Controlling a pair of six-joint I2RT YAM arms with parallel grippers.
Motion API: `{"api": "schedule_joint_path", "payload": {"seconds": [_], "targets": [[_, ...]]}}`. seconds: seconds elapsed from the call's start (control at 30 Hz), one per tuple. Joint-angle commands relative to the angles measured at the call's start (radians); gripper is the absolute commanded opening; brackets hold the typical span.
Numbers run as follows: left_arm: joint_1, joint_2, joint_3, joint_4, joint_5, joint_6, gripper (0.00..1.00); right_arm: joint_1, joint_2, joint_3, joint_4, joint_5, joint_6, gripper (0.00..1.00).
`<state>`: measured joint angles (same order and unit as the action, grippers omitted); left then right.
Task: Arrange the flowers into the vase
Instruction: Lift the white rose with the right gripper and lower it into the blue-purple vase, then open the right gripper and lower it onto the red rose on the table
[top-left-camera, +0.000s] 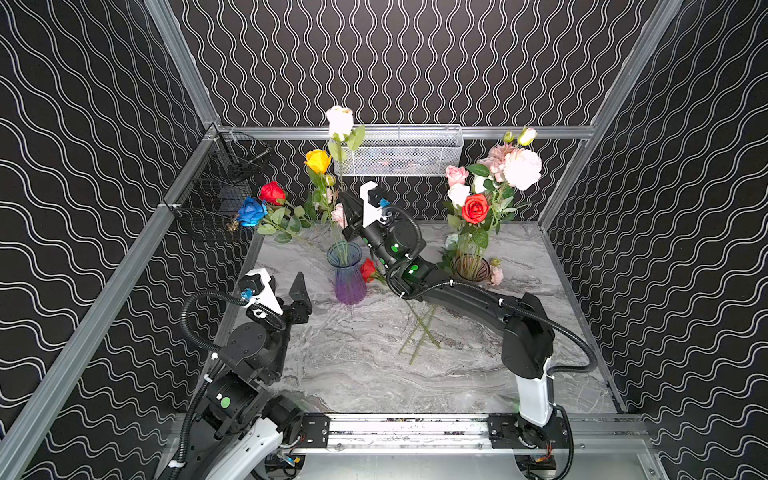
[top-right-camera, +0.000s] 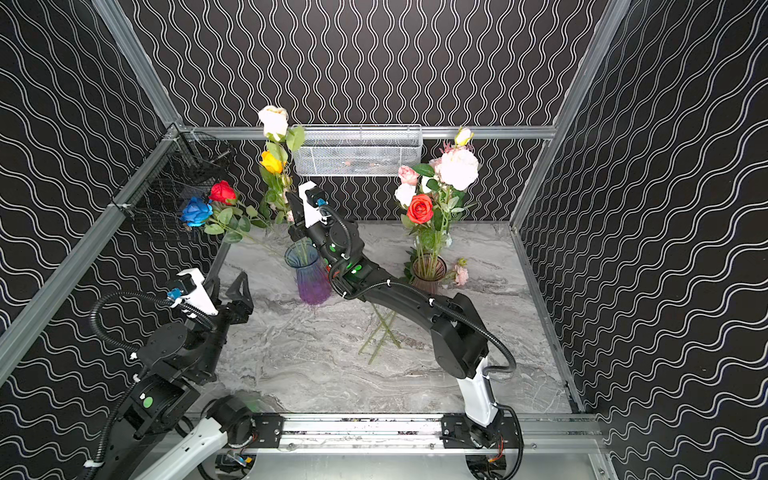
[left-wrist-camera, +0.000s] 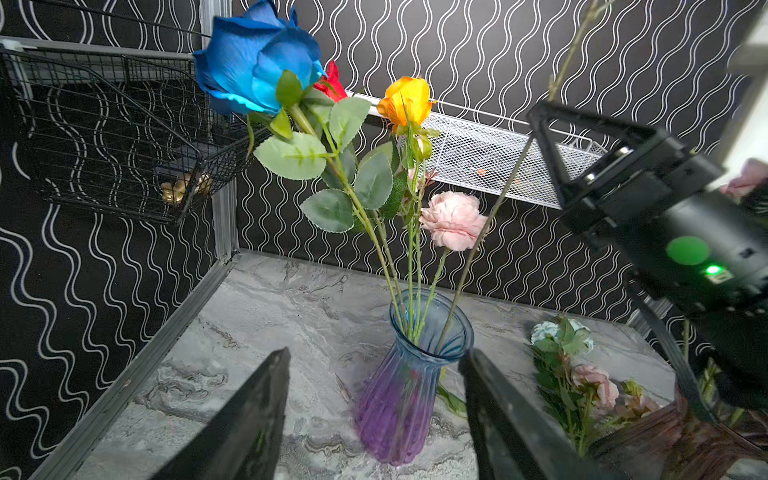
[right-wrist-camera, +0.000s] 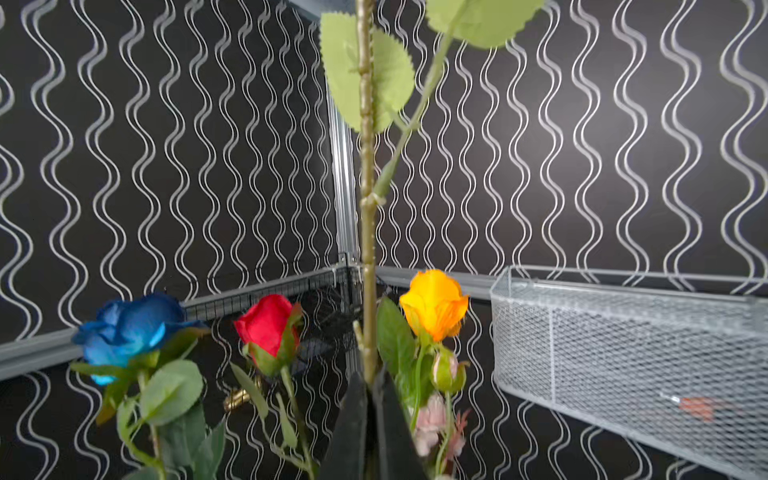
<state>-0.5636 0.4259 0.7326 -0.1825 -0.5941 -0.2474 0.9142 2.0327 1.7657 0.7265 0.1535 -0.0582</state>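
The right end effector (right-wrist-camera: 370, 386) is clamped shut on the stem of a white rose (top-left-camera: 340, 120). It holds the rose upright, with the lower end in the mouth of the blue-and-purple glass vase (top-left-camera: 349, 274). That vase also holds a blue rose (top-left-camera: 251, 211), a red rose (top-left-camera: 272, 192), a yellow rose (top-left-camera: 318, 161) and a pink peony (left-wrist-camera: 453, 220). The left end effector (top-right-camera: 227, 286) hangs near the vase, jaws apart and empty. Other flowers (top-left-camera: 498, 174) stand in a brown vase (top-left-camera: 471, 268) on the tabletop (top-left-camera: 353, 374).

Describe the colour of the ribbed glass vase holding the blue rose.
The vase fades blue at top to purple below; left wrist view.
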Motion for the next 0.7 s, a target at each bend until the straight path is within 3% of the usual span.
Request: {"api": "schedule_joint_path", "payload": {"seconds": [0.0,0.07,0.17,0.33,0.67], "targets": [[0.004,0.002,0.008,0.011,0.000,-0.015,0.68,-0.001,0.023,-0.007,-0.089,0.006,0.053,0.11],[0.005,0.001,0.005,0.013,0.002,-0.014,0.68,-0.001,0.027,-0.020,-0.127,0.006,0.066,0.17],[0.005,0.001,0.001,0.021,-0.001,-0.010,0.68,0.002,0.016,-0.039,-0.185,0.017,0.081,0.37],[0.008,0.020,0.006,0.015,0.017,-0.013,0.68,0.018,-0.040,-0.103,-0.231,0.056,0.044,0.51],[0.014,0.026,0.002,0.015,0.030,-0.024,0.68,0.090,-0.307,-0.312,-0.263,0.137,0.015,0.56]]}}
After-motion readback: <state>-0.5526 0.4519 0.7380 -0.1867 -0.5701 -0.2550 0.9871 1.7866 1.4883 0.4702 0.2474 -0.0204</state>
